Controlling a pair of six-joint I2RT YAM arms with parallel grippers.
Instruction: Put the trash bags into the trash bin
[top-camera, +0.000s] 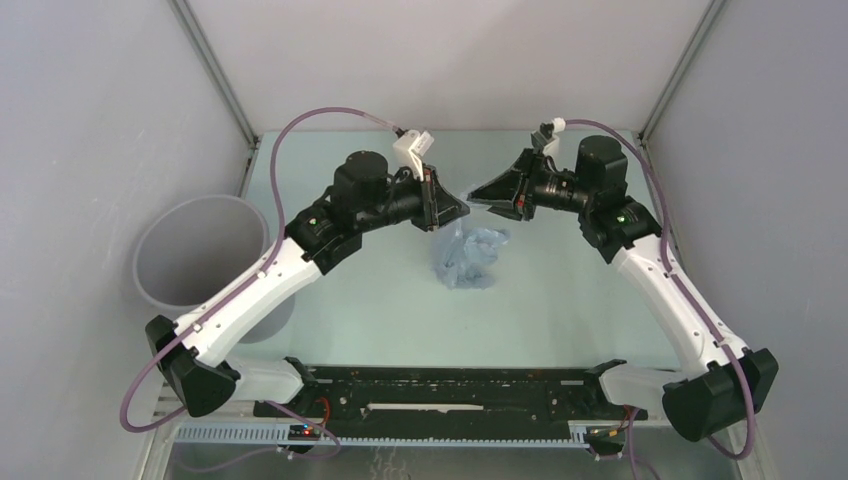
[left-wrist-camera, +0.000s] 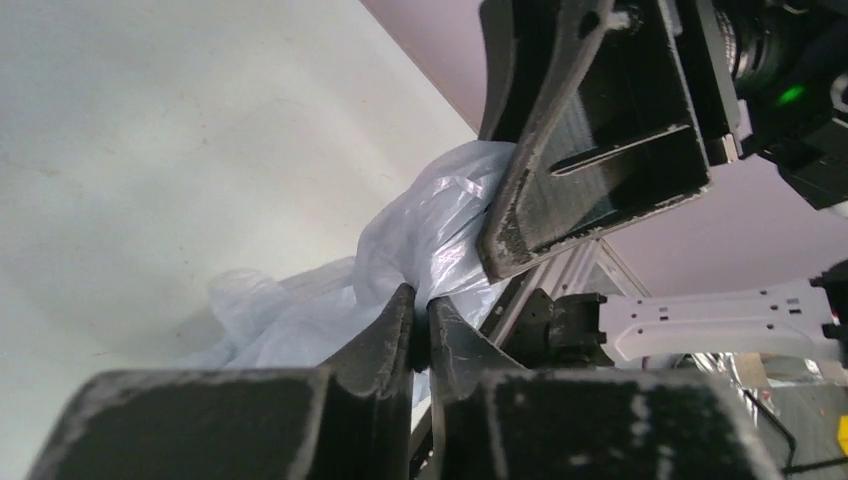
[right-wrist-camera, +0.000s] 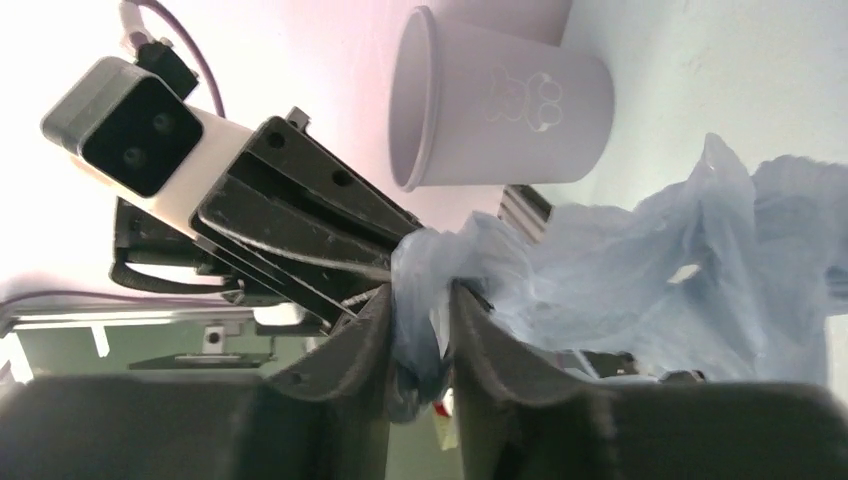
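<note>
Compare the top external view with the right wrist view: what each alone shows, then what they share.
Only top external: the black mounting bar at the near edge. Only right wrist: a faint print on the bin's side, and the right gripper partly open around a twist of the trash bag. Both: the bag held between that gripper and the left gripper, plus the bin.
</note>
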